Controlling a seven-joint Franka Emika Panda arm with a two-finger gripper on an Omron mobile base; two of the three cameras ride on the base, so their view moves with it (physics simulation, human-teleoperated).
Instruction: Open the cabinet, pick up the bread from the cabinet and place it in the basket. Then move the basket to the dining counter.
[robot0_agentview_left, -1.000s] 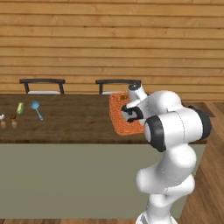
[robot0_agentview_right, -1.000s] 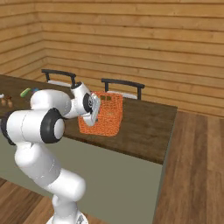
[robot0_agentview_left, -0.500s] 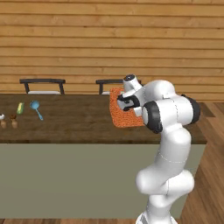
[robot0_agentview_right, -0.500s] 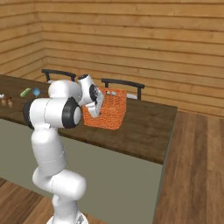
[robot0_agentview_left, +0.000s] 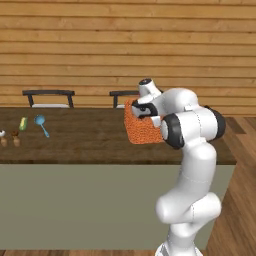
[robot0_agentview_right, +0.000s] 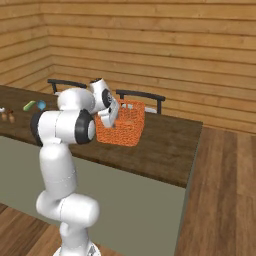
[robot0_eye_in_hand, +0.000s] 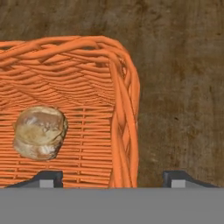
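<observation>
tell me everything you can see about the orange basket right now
The basket is bright orange woven wicker, rectangular, with flared sides and a thick braided rim. It stands upright on the dark wood-grain dining counter, near the end where the arm works. Inside, a small tan-brown bread lies on its floor. In the hand view the tool is open, one finger on each side of the basket's wall; whether they touch it I cannot tell.

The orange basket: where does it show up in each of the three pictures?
Left base view: basket at centre, on the dining counter, beside the arm.
Right base view: basket left of centre.
Hand view: basket at left, bread inside.
Shared landmark: the dark wood countertop.
</observation>
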